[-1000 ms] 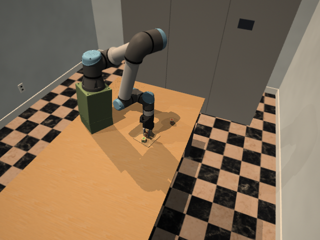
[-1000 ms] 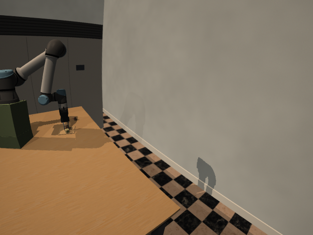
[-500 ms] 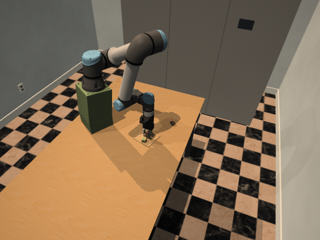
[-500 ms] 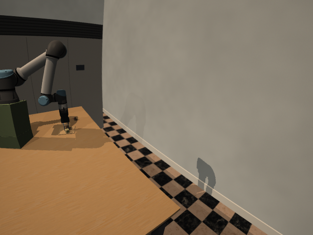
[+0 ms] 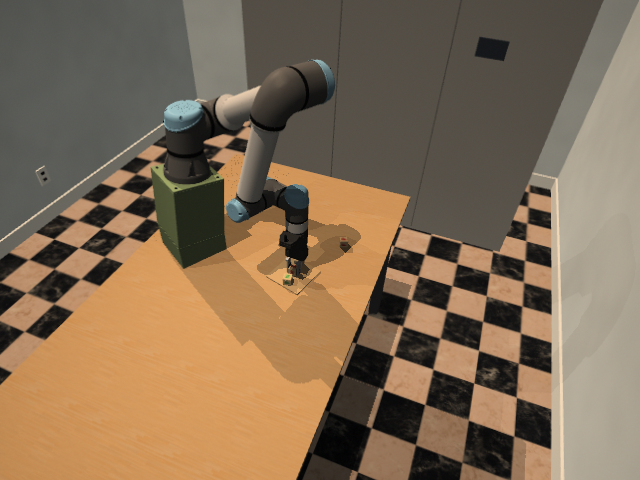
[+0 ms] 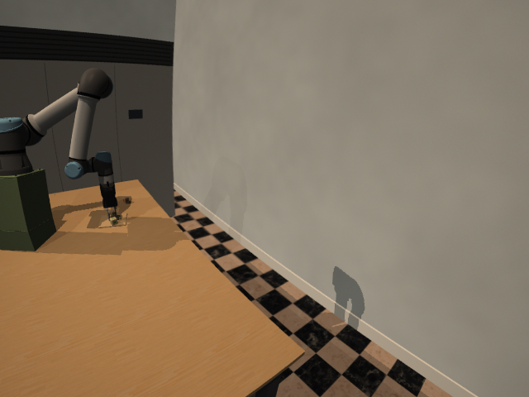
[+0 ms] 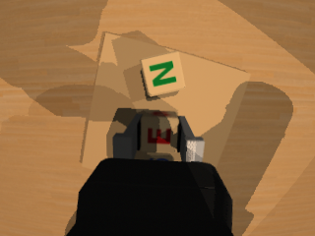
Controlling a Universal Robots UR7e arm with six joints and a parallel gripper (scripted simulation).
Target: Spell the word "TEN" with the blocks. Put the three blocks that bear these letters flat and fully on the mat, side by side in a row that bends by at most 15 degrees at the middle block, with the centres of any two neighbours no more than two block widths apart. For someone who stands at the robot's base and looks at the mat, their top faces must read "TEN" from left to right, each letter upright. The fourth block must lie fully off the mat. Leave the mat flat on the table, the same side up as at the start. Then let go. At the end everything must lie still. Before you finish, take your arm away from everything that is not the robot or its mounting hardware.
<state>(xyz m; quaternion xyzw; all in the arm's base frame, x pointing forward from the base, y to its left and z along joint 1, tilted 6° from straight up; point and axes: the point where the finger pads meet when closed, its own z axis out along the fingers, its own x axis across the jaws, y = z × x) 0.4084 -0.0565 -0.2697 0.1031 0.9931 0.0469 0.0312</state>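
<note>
My gripper (image 5: 293, 267) (image 6: 111, 214) (image 7: 159, 126) is shut on the block with a red E (image 7: 158, 129). It holds that block low over the mat (image 5: 306, 281) (image 7: 207, 93); I cannot tell whether the block touches the mat. The block with a green N (image 5: 287, 280) (image 6: 113, 221) (image 7: 163, 74) lies flat on the mat beside it, slightly turned relative to the E block. A blue mark (image 7: 159, 158) shows behind the E block, mostly hidden by the gripper body, so its letter is unreadable. Another block (image 5: 343, 241) (image 6: 127, 199) lies off the mat; its letter is too small to read.
The wooden table (image 5: 155, 361) (image 6: 128, 308) carries the mat. The robot's green pedestal (image 5: 193, 222) (image 6: 35, 213) stands to the left in the top and exterior views. The table's long edge lies to the right, beyond the mat and the off-mat block. The arm's shadows cross the mat.
</note>
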